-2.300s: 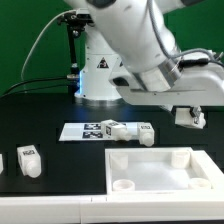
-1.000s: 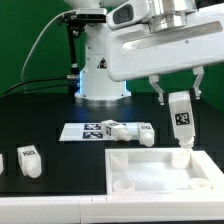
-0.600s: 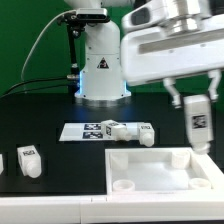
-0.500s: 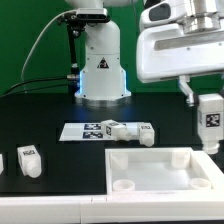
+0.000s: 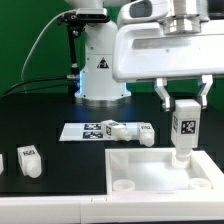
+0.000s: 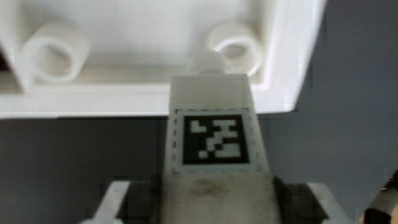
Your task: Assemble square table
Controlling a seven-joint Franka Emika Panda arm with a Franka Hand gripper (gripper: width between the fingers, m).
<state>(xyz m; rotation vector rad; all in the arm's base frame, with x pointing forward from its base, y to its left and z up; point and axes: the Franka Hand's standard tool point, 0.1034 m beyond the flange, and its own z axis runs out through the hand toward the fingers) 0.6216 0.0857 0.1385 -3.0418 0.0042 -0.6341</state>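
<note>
The held leg [image 5: 184,125] is a short, chunky white block with a black-and-white tag on its face. It stands upright with its long axis vertical. Its lower end is above the right side, in the exterior view, of the flat white square top [image 5: 150,172]. The gripper [image 5: 184,102] has its jaws partly closed, clamping the leg's upper end. Spare legs [image 5: 118,130] lie on the marker board [image 5: 82,130]. A lone leg [image 5: 30,160] sits on the black table [image 5: 60,150] at the exterior view's left. A green backdrop [image 5: 20,40] hangs behind.
</note>
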